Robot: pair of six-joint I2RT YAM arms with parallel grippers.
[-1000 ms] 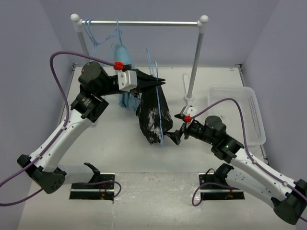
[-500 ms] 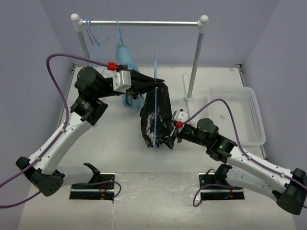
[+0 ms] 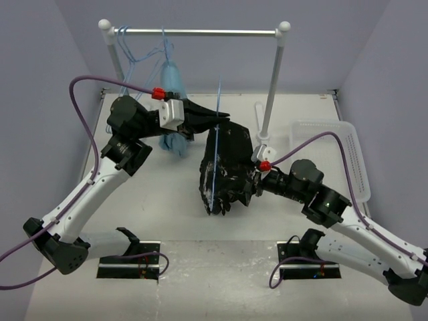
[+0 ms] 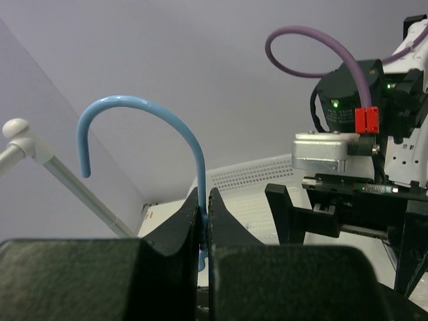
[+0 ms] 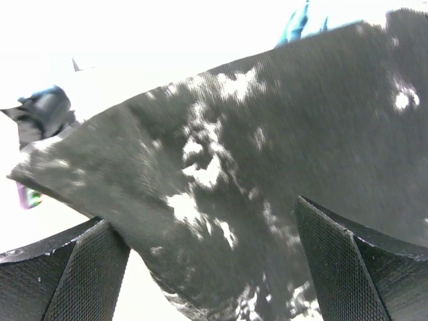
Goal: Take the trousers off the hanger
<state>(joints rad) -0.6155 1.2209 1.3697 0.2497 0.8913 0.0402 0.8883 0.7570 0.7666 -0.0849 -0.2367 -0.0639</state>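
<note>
Top external, left arm: the left gripper (image 3: 223, 116) is reaching in from the left, forearm rising and wrist roughly level, and is holding up the thin light-blue wire hanger (image 3: 212, 167) near its top.
Top external, trousers: the black, white-speckled fabric trousers (image 3: 231, 160) are hanging in a bundle on that hanger, above the table and between the two arms, well below the white clothes rail (image 3: 200, 31).
Top external, right arm: the right gripper (image 3: 246, 184) is pointing into the bundle's lower right side, elbow low and forearm angled up; its fingers are getting lost against the dark cloth here.
Top external, surroundings: a plain light-blue garment (image 3: 170, 80) is hanging from the rail behind, and a white perforated basket (image 3: 344, 164) is sitting at the right.
Left wrist, claw: the left gripper (image 4: 204, 200) is pressing its fingers (image 4: 177, 224) together on the hanger (image 4: 134, 103) neck, just under the hook, which is standing free in the air.
Right wrist, claw: the right gripper (image 5: 200, 214) is standing spread wide, with the trousers (image 5: 281, 120) filling the gap between its fingers (image 5: 348, 261); whether the pads are touching cloth is not showing.
Step in hand: probably taking hold of the trousers for the pull-off.
Doing it well: closing on a thick fold rather than a loose edge, then drawing the cloth sideways off the wire while the left arm is holding the hanger steady, so nothing is snagging or twisting in the pinch.
</note>
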